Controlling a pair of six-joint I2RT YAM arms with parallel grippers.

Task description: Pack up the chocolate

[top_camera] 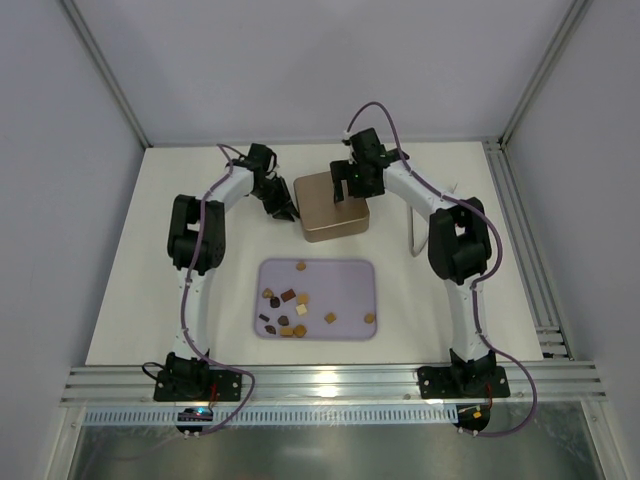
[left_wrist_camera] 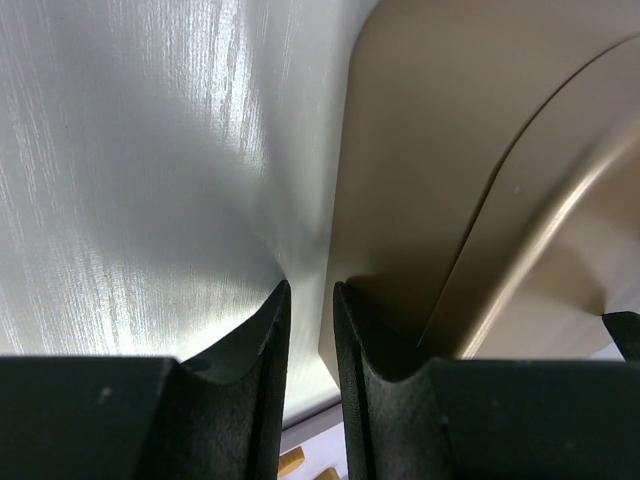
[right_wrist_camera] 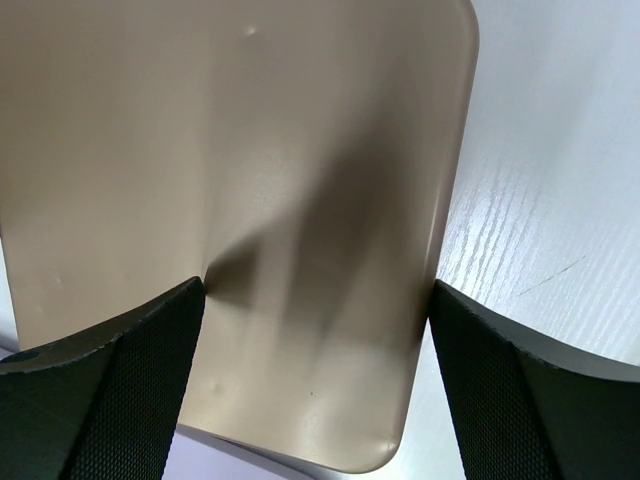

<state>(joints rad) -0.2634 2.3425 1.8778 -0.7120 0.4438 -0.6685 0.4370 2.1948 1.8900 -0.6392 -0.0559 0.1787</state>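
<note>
- L claw point(left_wrist_camera: 310, 292): we see it barely open, empty, beside the tin point(left_wrist_camera: 440, 150).
- R claw point(right_wrist_camera: 317, 288): wide open over tin.
- Choc pcs point(top_camera: 288, 296) lie on tray point(top_camera: 345, 275).

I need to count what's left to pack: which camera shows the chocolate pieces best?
Top external: the chocolate pieces lie scattered on the lavender tray, unobstructed though small. Left wrist catches only two caramel-coloured bits at its bottom edge; right wrist shows none, just the tin.
</note>
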